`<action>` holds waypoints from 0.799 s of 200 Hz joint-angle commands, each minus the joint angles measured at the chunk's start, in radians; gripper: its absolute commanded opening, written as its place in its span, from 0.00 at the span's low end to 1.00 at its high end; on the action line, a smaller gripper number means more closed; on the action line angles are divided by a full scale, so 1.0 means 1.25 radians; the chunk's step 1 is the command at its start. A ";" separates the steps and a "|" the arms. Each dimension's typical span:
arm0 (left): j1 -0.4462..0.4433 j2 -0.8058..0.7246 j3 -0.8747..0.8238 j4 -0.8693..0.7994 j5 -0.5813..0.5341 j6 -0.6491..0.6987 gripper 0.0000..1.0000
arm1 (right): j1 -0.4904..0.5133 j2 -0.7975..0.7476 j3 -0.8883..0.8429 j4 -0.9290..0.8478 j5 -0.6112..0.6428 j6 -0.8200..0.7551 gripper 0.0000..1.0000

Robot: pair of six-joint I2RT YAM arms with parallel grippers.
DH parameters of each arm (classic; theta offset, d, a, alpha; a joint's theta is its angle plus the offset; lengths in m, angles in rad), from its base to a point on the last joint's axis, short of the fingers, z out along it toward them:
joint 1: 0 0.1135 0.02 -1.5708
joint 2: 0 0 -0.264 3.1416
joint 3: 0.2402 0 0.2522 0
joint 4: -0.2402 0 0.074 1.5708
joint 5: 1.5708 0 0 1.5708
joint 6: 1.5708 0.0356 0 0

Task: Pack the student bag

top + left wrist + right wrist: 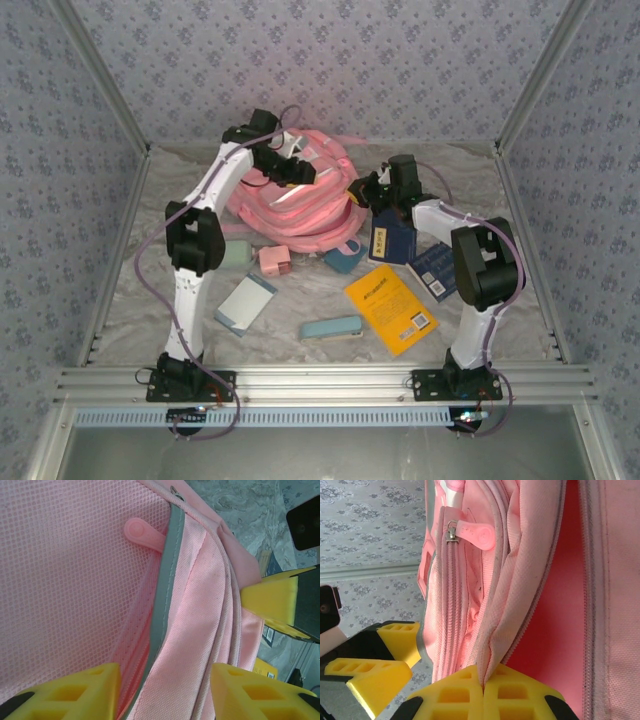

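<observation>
- Top external: student bag (300, 205), a large soft pink fabric backpack with pale reflective strips, lies at the back middle of the marbled grey-white worktop (140, 310). An arm reaches it from each side.
- Left gripper (297, 172) is over the bag's top, right gripper (363, 190) at its right edge.
- Left wrist: left gripper (165, 694) has its yellow fingers (75, 692) apart, straddling the bag's seam with the grey reflective strip (162, 605). Fabric fills the gap; can't tell if they clamp it.
- A round pink rubber zip pull (142, 534) lies on the mesh panel beside that strip.
- Right wrist: right gripper (482, 696) has its fingers (455, 695) pressed together, pinching a fold of the pink fabric at the edge of the bag's opening.
- In front of the bag, loose on the worktop: flat yellow book (392, 307), long light-blue pencil case (332, 327), white-and-teal notebook (245, 300), small pink box (273, 260).
</observation>
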 commanded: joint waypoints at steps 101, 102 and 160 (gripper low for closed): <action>0.014 -0.031 -0.118 0.137 0.202 -0.079 0.17 | 0.009 0.047 0.065 0.059 -0.076 0.014 0.00; 0.014 -0.032 -0.119 0.138 0.202 -0.079 0.16 | 0.009 0.047 0.066 0.058 -0.075 0.014 0.00; 0.039 -0.091 -0.171 0.190 0.184 -0.110 0.00 | 0.012 0.031 0.101 -0.045 -0.047 -0.047 0.03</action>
